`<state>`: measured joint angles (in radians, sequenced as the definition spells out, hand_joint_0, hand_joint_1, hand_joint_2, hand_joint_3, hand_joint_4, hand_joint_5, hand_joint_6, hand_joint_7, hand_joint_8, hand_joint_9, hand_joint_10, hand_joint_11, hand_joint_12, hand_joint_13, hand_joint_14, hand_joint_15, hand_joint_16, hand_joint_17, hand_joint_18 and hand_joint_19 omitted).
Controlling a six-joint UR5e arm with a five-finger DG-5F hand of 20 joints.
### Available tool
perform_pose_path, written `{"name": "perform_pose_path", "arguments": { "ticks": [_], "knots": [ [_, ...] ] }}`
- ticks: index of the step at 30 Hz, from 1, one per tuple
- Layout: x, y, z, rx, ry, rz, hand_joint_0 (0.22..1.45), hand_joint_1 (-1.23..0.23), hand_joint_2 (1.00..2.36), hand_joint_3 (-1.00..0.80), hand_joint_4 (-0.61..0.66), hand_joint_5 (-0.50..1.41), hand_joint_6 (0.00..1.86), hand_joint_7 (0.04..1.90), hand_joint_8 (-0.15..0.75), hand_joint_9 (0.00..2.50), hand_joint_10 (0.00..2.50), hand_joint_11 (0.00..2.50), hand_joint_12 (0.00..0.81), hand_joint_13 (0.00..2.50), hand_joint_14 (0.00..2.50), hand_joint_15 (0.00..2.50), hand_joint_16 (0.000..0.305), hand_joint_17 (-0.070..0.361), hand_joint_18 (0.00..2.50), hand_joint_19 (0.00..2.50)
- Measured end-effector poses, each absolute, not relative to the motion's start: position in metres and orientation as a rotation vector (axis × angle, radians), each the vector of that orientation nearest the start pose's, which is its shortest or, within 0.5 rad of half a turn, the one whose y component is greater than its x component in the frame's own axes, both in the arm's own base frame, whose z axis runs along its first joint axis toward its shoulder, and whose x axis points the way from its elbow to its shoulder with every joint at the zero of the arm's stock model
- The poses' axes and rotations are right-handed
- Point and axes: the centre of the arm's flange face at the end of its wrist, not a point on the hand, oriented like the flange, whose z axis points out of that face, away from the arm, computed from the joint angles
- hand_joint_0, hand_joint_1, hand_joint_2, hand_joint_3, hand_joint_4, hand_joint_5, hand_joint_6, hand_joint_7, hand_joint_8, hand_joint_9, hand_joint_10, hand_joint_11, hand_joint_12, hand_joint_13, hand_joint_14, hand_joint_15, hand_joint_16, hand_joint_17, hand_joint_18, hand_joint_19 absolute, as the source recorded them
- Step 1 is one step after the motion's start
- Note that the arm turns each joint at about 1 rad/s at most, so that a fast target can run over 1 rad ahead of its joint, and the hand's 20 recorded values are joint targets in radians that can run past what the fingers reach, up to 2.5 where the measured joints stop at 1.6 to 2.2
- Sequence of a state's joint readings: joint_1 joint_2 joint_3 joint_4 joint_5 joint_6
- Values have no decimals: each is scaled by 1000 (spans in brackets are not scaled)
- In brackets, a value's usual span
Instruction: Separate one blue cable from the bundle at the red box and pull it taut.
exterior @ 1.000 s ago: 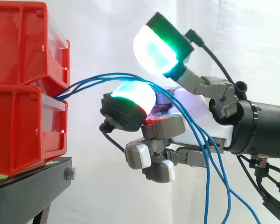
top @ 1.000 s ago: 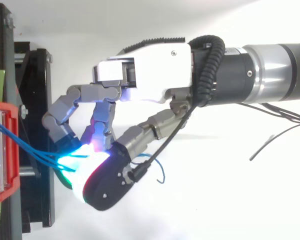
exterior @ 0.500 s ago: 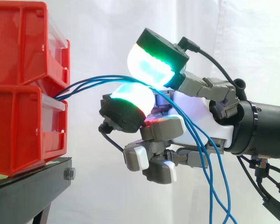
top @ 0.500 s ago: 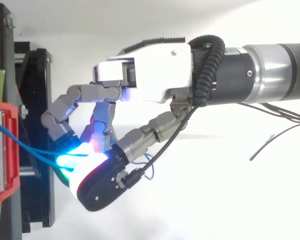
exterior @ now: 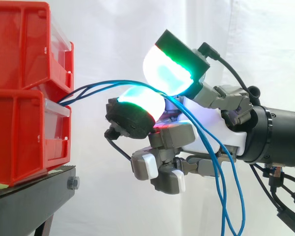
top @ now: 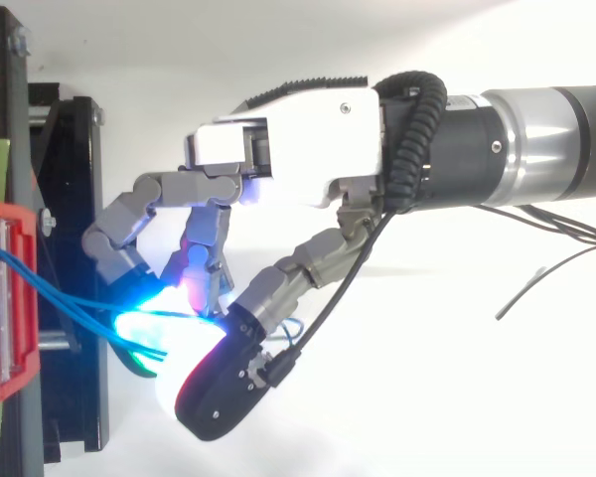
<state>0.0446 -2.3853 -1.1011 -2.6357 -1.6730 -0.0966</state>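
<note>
Hand: your hand point(top: 298, 149) sat at 3 o'clock from the red box point(exterior: 24, 132), a little apart from it.
Fingers: the fingers point(exterior: 137, 101) were curled round the blue cables point(exterior: 101, 84), which ran between two glowing pads.
Cables: they left the box's 3 o'clock face, arched over the lower pad, then hung loose toward 6 o'clock past the palm.
Done: bundle reached and enclosed, by my reading.
Left: several strands lay together, so you had yet to single one out and draw it taut.
</note>
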Motion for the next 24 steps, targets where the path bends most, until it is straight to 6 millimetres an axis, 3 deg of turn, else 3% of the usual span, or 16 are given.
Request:
{"name": "perform_pose_path", "arguments": {
  "ticks": [14, 16, 20, 24],
  "knots": [
    [797, -88, 239, 944, 1229, 1309, 662, -988, 1000, -500, 155, -108, 895, 1563, 414, 1232, 27, 1133, 404, 1003, 21, 642, 54, 121, 1142, 721],
    [797, -88, 239, 944, 1229, 1309, 602, -962, 1000, -500, 152, -108, 903, 1426, 414, 1240, 26, 1123, 411, 1007, 23, 648, 55, 123, 1142, 736],
    [797, -88, 239, 944, 1229, 1309, 490, -917, 1000, -500, 193, -119, 871, 1385, 428, 1233, 25, 1099, 448, 1013, 21, 643, 60, 136, 1164, 726],
    [797, -88, 239, 944, 1229, 1309, 438, -755, 1000, -500, 209, -121, 847, 1298, 449, 1243, 23, 1068, 473, 1037, 19, 641, 66, 148, 1198, 724]
  ]
}}
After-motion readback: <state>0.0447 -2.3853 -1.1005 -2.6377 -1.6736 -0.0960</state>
